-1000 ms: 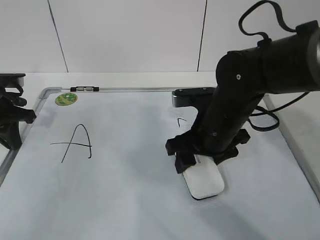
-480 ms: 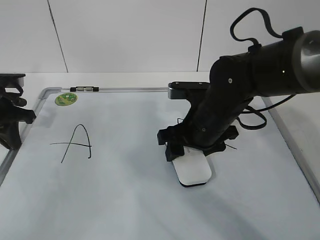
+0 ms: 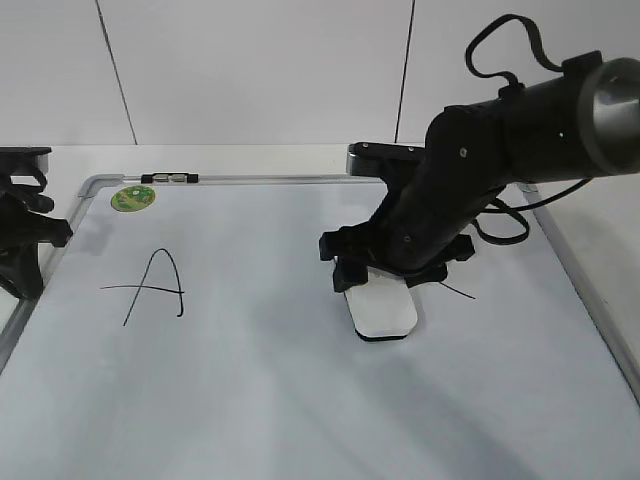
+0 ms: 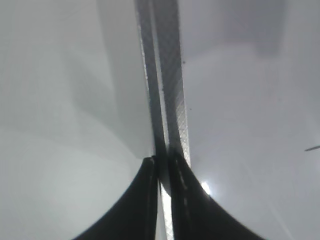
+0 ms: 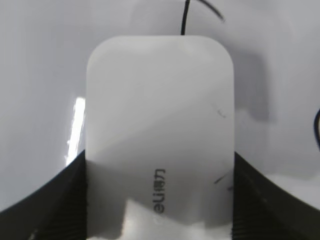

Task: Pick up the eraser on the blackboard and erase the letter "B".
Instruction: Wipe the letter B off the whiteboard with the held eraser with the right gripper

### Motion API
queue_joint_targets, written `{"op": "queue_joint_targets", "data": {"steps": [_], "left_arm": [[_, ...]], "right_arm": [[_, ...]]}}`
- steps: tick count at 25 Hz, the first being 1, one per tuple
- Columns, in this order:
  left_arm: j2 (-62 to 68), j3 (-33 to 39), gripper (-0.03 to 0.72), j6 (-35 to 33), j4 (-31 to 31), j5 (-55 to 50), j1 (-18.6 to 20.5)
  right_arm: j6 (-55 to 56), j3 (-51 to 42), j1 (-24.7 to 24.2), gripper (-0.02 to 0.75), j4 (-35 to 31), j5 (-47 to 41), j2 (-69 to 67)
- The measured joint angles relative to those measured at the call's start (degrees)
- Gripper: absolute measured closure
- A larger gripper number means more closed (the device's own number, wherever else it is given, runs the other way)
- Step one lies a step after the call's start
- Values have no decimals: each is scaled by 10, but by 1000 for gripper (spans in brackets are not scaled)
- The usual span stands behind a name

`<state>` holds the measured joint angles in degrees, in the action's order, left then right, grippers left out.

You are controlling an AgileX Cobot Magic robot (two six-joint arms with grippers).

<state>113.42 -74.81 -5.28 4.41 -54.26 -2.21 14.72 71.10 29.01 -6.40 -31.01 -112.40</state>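
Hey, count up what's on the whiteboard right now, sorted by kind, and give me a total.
White oblong plastic erasers: 1, the eraser held flat on the blackboard by the right gripper
Green round stickers: 1
Whole black marker letters: 1, the letter A
Leftover black marker strokes: 1
Total: 4

White eraser (image 3: pixel 382 310) lies flat on the blackboard (image 3: pixel 250 380), over the hidden letter "B".

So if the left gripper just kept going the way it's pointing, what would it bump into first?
Probably the blackboard's grey frame. The shut left gripper points along that strip, which runs straight ahead of its tips in the left wrist view. How high the tips sit above it is unclear, so they might skim over it.
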Motion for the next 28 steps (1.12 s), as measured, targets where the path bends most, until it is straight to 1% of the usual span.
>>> {"op": "queue_joint_targets", "data": {"steps": [2,9,16,22,28], "left_arm": [[0,0,668,0,1,0,0],[0,0,668,0,1,-2,0],[0,0,668,0,2,-2,0],[0,0,668,0,2,-2,0],[0,0,668,0,2,-3,0]], "right_arm": [[1,14,0,218,17,-11,-5],[2,66,-5,218,80,-93,-24],[1,90,-6,218,89,-133,-34],[0,168,-7,218,98,-206,-77],[-1,238,-7,218,100,-258,-115]]}}
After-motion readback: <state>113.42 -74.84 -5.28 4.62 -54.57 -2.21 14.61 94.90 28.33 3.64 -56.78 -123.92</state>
